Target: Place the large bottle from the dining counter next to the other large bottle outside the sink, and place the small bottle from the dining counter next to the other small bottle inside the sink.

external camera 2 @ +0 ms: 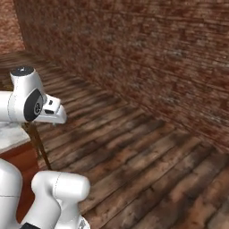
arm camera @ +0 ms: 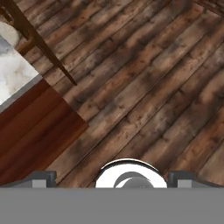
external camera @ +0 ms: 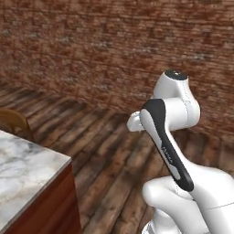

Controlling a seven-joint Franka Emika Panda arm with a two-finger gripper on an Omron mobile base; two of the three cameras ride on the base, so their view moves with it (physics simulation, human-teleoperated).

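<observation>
A corner of the dining counter [external camera: 25, 167], a white-grey marbled top over a red-brown wooden base, sits at the lower left of the left base view. The same counter [arm camera: 15, 76] appears at the left of the hand view. My gripper [arm camera: 112, 177] hangs over the wooden plank floor beside that corner. It is open, its two dark fingertips [arm camera: 43, 177] stand wide apart, and nothing is between them. The large bottle, the small bottle, the other bottles and the sink are out of view.
A brown wooden chair [external camera: 13, 122] stands against the counter, and its slanted leg [arm camera: 41, 43] crosses the hand view. A red brick wall [external camera: 114, 50] closes the far side. Dark plank floor [external camera 2: 147, 165] lies between the wall and the counter.
</observation>
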